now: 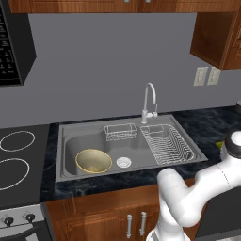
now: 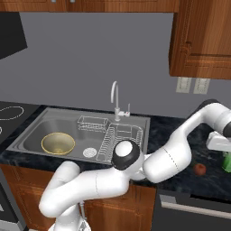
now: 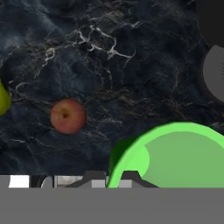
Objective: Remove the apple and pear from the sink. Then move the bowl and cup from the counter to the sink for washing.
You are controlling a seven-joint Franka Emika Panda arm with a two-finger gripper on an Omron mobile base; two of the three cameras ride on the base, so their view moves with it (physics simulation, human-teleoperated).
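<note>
claw (image 3: 113, 180) shut on the near rim of the cup (image 3: 175, 155) | cup on the counter (image 3: 131, 65), right of the sink (image 1: 84, 129) | we judge it light, stiff, slippery; hold at the rim | bowl (image 1: 93, 160) in the sink

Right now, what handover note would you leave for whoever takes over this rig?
Gripper: shut on the cup, pinching its rim, over the counter right of the sink.
Bowl: already in the sink's basin, by the drain.
Apple and pear: out of the sink, lying apart on the counter.
Done: both fruits removed, bowl moved.
Left: carry the cup to the sink and release it there.
</note>
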